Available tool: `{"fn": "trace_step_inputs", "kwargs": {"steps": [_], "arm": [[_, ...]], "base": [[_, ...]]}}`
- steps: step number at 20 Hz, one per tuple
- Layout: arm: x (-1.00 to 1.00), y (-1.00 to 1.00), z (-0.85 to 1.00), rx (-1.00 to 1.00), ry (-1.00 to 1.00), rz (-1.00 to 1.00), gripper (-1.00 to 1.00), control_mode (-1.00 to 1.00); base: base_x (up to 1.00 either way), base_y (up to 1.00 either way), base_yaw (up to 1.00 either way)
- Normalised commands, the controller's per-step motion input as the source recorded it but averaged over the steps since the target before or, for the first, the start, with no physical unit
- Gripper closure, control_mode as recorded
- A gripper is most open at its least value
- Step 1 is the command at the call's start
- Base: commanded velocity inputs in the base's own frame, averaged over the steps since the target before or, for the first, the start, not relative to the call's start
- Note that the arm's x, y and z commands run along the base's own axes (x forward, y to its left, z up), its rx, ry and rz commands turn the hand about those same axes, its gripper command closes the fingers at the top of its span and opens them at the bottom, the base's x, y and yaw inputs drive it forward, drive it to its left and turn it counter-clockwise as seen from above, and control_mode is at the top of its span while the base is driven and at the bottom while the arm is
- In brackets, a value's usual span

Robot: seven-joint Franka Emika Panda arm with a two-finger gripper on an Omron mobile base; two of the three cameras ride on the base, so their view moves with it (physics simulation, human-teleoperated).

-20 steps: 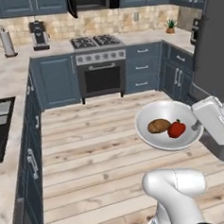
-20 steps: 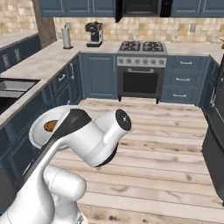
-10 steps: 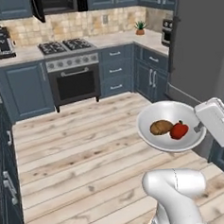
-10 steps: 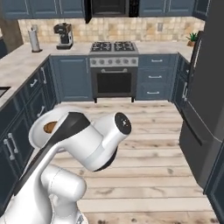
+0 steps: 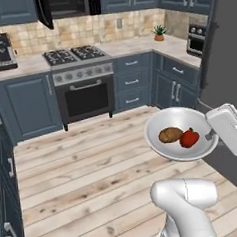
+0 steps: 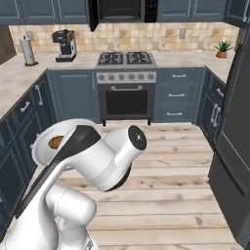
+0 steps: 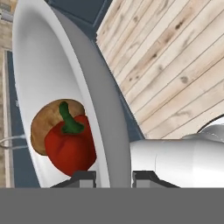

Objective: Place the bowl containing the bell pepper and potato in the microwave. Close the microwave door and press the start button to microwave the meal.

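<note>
Gripper (image 7: pixel 113 175) clamped on the bowl (image 5: pixel 165 152) rim, held level so the potato (image 5: pixel 170 135) and bell pepper (image 5: pixel 189 138) stay put, microwave (image 5: pixel 65 6) door open ahead.

The white bowl (image 5: pixel 181 134) sits level, up over the wood floor, with the tan potato (image 5: pixel 170 135) and red pepper (image 5: pixel 189 138) touching inside, while the black microwave (image 5: pixel 67 5) hangs far above the stove, its door (image 5: pixel 44 13) open.

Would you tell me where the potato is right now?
In the left base view, the potato lies in the bowl, touching the pepper on its right.
</note>
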Motion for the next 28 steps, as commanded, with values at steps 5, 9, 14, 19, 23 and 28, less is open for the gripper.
{"fn": "trace_step_inputs", "kwargs": {"steps": [5,9,14,19,23,28], "arm": [[0.00,0.00,0.00,0.00,0.00,0.00,1.00,1.00],[0.00,0.00,0.00,0.00,0.00,0.00,1.00,1.00],[0.00,0.00,0.00,0.00,0.00,0.00,1.00,1.00],[0.00,0.00,0.00,0.00,0.00,0.00,1.00,1.00],[0.00,0.00,0.00,0.00,0.00,0.00,1.00,1.00],[0.00,0.00,0.00,0.00,0.00,0.00,1.00,1.00]], "base": [[1.00,-0.03,0.06],[1.00,-0.14,0.19],[0.97,-0.34,0.29],[0.72,-0.55,0.26],[0.50,-0.72,0.20],[0.47,-0.46,0.09]]}}
